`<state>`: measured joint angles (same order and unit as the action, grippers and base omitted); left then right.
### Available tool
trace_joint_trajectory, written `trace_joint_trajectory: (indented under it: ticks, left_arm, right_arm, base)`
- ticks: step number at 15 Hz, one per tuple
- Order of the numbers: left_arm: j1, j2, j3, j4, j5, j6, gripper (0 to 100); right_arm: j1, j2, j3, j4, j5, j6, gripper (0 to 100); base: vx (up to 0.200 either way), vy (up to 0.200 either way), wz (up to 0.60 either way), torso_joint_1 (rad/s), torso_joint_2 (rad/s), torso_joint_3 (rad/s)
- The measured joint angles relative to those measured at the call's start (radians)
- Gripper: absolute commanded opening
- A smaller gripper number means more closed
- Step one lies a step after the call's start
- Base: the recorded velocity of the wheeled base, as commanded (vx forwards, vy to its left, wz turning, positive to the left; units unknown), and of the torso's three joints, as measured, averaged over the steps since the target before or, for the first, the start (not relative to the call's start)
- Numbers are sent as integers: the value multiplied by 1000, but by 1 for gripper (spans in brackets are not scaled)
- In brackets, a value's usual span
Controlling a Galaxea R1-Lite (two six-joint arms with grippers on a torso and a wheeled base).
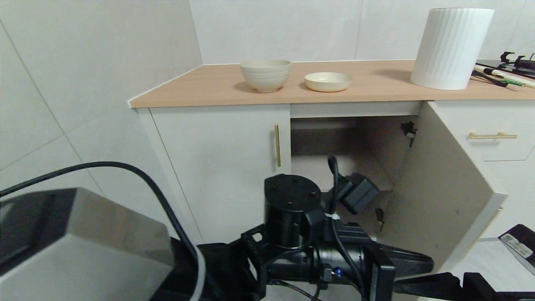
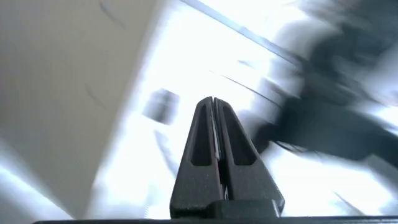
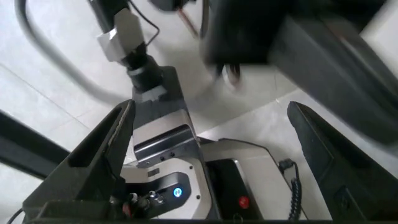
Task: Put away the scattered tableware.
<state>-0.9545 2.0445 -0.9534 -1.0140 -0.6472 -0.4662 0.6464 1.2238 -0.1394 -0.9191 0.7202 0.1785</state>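
Counter [image 1: 200, 90]: bowl [image 1: 265, 74] and dish [image 1: 328, 81], side by side, apart. Cabinet door [image 1: 443, 179] below: open. Left gripper [image 2: 212, 102]: jaws pressed together, apparently empty; right gripper [image 3: 208, 118]: jaws wide apart, holding nothing.

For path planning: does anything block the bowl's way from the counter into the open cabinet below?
Nothing visible does: the bowl stands free on the countertop, and the cabinet door below is swung open.

Black cylindrical joint [image 1: 291, 209], looping cable [image 1: 100, 164], grey casing [image 1: 92, 242]

Left gripper [image 2: 213, 102] pressed together; right gripper [image 3: 211, 107] spread wide.
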Motion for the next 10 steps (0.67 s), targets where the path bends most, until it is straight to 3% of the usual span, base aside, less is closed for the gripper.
trace_joint_trajectory:
  ticks: [2,3,4,5,7,9,10]
  left_arm:
    - [79,-46,39,-9,73,-9,0]
    - [120,-59,53,-16,113,6,0]
    - [157,-69,71,-26,143,40,0]
    - [191,-76,91,-36,187,100,0]
    - [233,-85,133,-51,342,188,0]
    - [262,-94,173,-63,540,222,0]
    - [275,-107,192,-64,570,228,0]
  right_arm:
    - [0,-6,1,0,0,1,100]
    - [0,-4,1,1,-3,1,100]
    - [1,1,-2,1,-9,2,100]
    - [-2,11,-13,0,-33,4,100]
    - [-18,48,-54,0,-175,8,100]
    - [-27,110,-107,1,-354,10,100]
    - [-29,142,-138,6,-416,11,100]
  base:
    - [0,0,0,0,0,0]
    - [0,0,0,0,0,0]
    - [0,0,0,0,0,0]
    - [0,0,0,0,0,0]
    - [0,0,0,0,0,0]
    - [0,0,0,0,0,0]
    - [0,0,0,0,0,0]
